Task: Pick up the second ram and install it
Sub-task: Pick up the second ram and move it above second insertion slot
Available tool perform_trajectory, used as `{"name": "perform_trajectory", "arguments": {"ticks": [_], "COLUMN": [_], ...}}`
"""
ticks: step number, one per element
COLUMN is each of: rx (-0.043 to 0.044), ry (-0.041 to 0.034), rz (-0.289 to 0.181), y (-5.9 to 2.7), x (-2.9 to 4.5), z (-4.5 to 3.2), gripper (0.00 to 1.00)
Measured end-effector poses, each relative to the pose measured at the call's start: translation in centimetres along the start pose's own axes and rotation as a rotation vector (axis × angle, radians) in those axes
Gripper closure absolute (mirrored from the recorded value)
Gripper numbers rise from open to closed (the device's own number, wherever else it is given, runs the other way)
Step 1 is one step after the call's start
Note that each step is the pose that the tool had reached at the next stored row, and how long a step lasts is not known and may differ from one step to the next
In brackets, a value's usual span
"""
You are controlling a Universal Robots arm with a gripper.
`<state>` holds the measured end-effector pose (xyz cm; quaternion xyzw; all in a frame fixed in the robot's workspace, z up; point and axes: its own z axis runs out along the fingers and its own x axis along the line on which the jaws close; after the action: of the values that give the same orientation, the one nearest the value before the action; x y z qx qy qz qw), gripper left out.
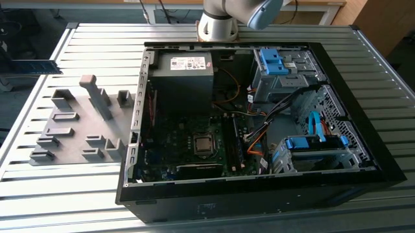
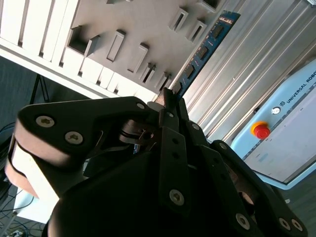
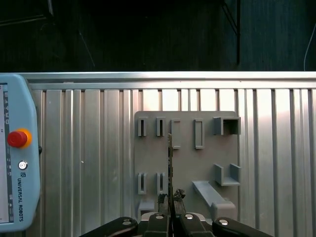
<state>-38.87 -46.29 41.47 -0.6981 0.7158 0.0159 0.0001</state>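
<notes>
Claw: the gripper [image 3: 170, 201] is clamped narrow on one end of the second ram [image 3: 170, 163], a finger pressed to each flat face; in the second wrist view the gripper [image 2: 168, 98] shows the same hold.
Second ram: the blue board [image 2: 205, 49] sticks straight out from the fingertips, its black chips in a row and a label at the free end. In the exterior view the second ram [image 1: 36, 67] hangs in the air, roughly level, past the table's edge on the exterior view's left, and clear of everything on the table.
Holder plate: a grey plate [image 1: 71, 131] with upright slotted blocks lies flat near that same table edge. In the first wrist view the plate [image 3: 197, 168] lies behind the board's thin edge, and it is also in the second wrist view [image 2: 138, 24].
Computer case: an open black tower [image 1: 259, 194] lies on its side in the middle of the slatted metal table [image 1: 65, 194], with its motherboard [image 1: 194, 141] exposed.
Pendant: a pale-blue teach pendant [image 3: 15, 158] with a red button [image 3: 16, 138] rests on the table apart from the plate, also caught in the second wrist view [image 2: 281, 133].
Arm: its base [image 1: 217, 24] stands at the table's far edge behind the case.
</notes>
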Motion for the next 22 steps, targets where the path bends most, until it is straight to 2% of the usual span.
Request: {"name": "perform_trajectory", "arguments": {"ticks": [22], "rx": [-0.0001], "ry": [0.0], "rz": [0.0], "y": [-2.02], "x": [-0.05], "z": [-0.05], "gripper": [0.86]}}
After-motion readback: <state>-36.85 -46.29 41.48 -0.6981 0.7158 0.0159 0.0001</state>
